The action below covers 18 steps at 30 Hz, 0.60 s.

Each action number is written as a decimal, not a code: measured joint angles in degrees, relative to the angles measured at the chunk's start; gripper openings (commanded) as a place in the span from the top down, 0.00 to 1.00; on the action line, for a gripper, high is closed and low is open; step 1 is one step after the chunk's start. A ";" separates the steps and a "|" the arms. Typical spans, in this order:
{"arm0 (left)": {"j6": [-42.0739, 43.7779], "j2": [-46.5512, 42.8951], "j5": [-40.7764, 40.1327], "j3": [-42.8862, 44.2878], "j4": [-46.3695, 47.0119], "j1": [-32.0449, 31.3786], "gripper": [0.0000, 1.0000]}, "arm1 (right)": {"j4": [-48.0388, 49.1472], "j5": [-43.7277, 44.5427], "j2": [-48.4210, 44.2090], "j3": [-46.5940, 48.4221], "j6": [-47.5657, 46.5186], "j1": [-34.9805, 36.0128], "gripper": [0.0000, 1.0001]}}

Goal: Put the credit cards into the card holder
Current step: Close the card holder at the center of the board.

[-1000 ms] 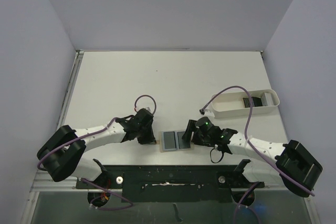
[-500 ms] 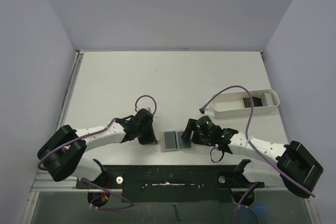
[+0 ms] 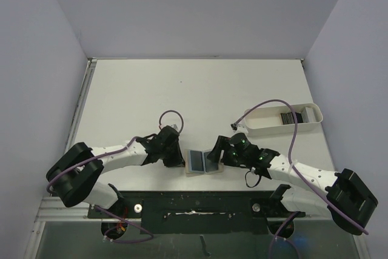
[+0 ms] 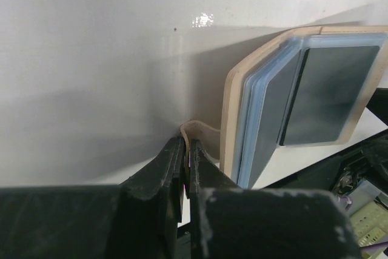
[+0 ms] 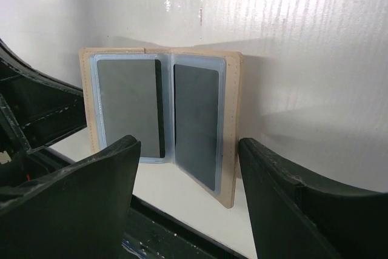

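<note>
Card holder (image 3: 203,162): tan bifold, half open on the white table (image 3: 182,95), its halves tilted up in a V, close to the near edge; blue-lined inside facing up, a dark grey pocket on each half; whether either pocket already holds a card, impossible to tell.
Long axis: the opened spread running left to right, the fold pointing away from the arm bases.
Left gripper (image 4: 187,150): just beside the card holder's left edge, fingers pinched tight on the small tan snap tab (image 4: 197,130), pinning the holder in place.
Right gripper (image 5: 188,147): just beside the card holder's right half, fingers spread wide and empty, one either side of that half in the wrist view.
Credit cards (image 3: 290,116): a small dark stack in the white oblong tray (image 3: 267,130), well to the right of the card holder and farther from the bases.
Deciding relation: cards on the right arm's side, well apart from its open fingers; probably folding the holder's right half over next, for the free right arm.
</note>
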 measured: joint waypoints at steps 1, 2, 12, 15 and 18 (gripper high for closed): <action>-0.13 0.22 0.28 0.00 0.55 -0.26 1.00 | 0.22 -0.48 0.00 0.00 0.02 0.00 0.34; -0.31 0.35 0.42 0.00 0.85 -0.44 1.00 | 0.35 -1.01 -0.02 0.02 0.07 -0.02 0.34; -1.20 1.44 1.31 0.09 2.89 -1.25 1.00 | 0.17 -4.02 -1.86 3.61 0.28 0.00 0.34; -1.25 1.73 1.53 0.20 3.17 -1.40 1.00 | 0.59 -4.76 -2.12 4.22 0.59 0.00 0.33; -1.36 2.32 1.79 0.66 3.37 -1.46 1.00 | 1.14 -5.70 -2.12 4.26 1.09 0.02 0.33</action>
